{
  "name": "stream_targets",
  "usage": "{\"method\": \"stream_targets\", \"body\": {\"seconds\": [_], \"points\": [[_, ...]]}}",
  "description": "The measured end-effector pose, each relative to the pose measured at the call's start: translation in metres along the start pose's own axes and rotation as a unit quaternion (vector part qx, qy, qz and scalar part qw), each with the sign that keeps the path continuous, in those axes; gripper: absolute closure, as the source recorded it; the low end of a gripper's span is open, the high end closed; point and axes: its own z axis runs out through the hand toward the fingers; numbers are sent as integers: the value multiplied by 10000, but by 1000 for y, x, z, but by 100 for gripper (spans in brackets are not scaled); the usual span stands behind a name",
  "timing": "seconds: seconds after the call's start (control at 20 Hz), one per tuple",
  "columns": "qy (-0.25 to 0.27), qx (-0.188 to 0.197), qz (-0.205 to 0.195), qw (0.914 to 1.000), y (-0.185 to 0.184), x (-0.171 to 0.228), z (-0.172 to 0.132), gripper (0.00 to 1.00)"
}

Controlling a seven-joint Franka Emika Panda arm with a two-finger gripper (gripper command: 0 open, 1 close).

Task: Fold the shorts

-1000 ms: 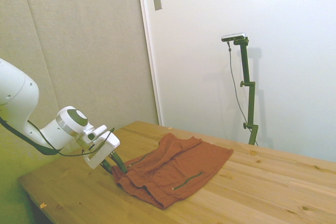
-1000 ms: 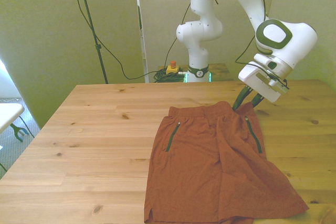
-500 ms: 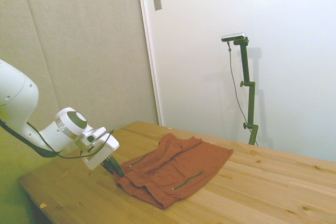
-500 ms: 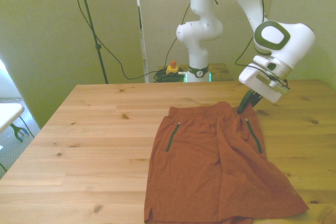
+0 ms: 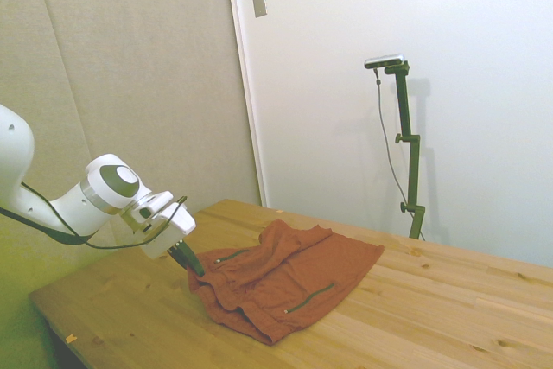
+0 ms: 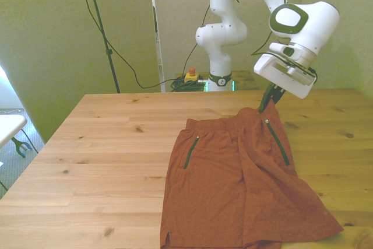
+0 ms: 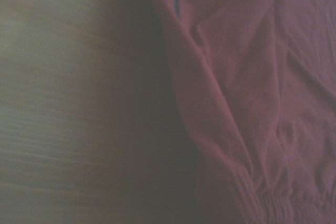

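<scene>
I have the gripper (image 6: 267, 104) closed on 1 corner of the waistband of the shorts (image 6: 239, 179), the jaws pinched narrow with the cloth between them and the corner raised a little off the table (image 6: 105, 144). That corner is the end of the waistband on the front view's right; the remaining cloth lies flat and wrinkled, spreading from the waistband toward the near edge of the table. In the side view the gripper (image 5: 192, 264) sits at the end of the shorts (image 5: 285, 278) nearest the arm, and the cloth climbs in a short slope to the fingertips.

My judgement is that this is the start of the first fold. To do it well I would lift only until the held edge clears the cloth beneath, then carry it across the shorts in a low arc toward the opposite waistband corner, so the crease forms down the middle between the 2 zip pockets. The cloth is soft and the pinch is small, so a quick pull could drag the whole garment or slip the corner free. The wrist view (image 7: 247, 103) shows only blurred cloth and table, so I cannot judge how deep the bite is
</scene>
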Motion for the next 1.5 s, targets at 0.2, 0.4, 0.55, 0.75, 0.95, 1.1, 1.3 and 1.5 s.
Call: {"method": "stream_targets", "body": {"seconds": [0.2,0.4,0.55,0.75,0.95,1.1,1.3,1.5], "points": [[-242,252,319,9989,22,37,2,100],[-484,520,643,9954,55,77,-3,100],[-457,520,882,9937,84,101,-4,100],[-562,311,1210,9906,119,113,23,0],[-769,165,1349,9877,142,100,69,0],[-925,129,1420,9854,150,93,100,0],[-1100,66,1505,9825,155,89,131,0],[-1142,38,1561,9811,155,96,144,0]]}}
